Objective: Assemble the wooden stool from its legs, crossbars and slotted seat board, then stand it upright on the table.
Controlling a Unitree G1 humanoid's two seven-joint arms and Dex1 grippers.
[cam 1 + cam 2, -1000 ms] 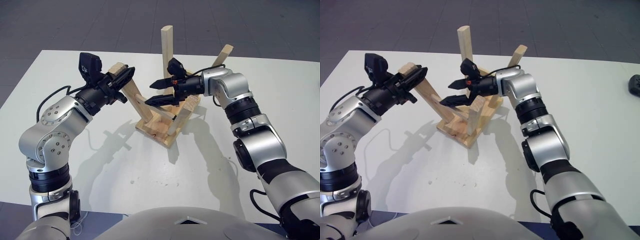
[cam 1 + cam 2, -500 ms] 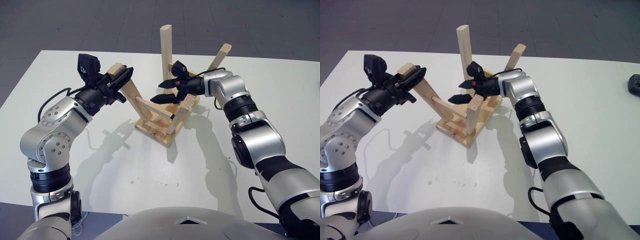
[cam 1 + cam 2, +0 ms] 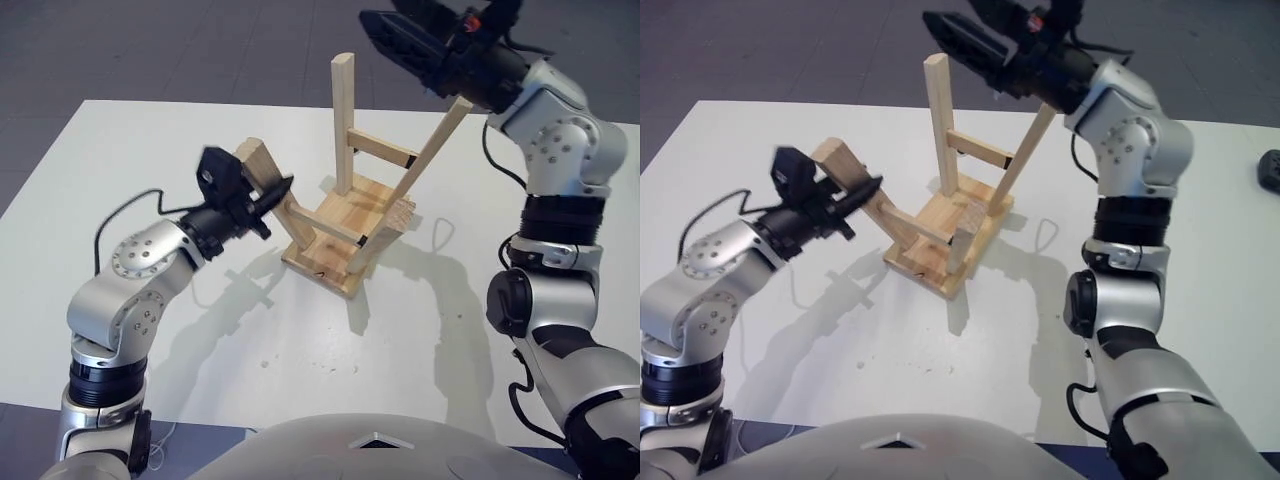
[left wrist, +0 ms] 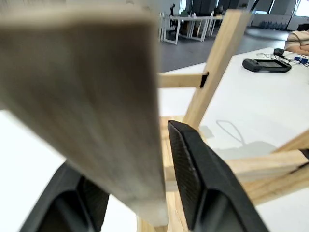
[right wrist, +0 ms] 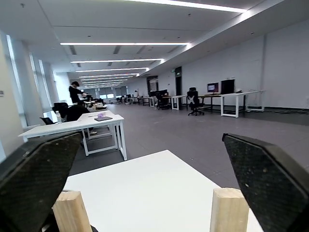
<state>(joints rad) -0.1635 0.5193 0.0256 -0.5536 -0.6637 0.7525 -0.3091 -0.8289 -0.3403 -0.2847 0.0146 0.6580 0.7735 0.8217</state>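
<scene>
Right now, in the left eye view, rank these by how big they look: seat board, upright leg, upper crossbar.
1. seat board, the largest
2. upright leg, long but thin
3. upper crossbar, the smallest

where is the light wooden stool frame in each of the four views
Left eye view: light wooden stool frame at centre, legs up, on the white table.
Right eye view: just left of centre.
Left wrist view: one leg close up in the left gripper.
Right wrist view: two leg tops framed by the right gripper.
Landmark: the table.
</scene>
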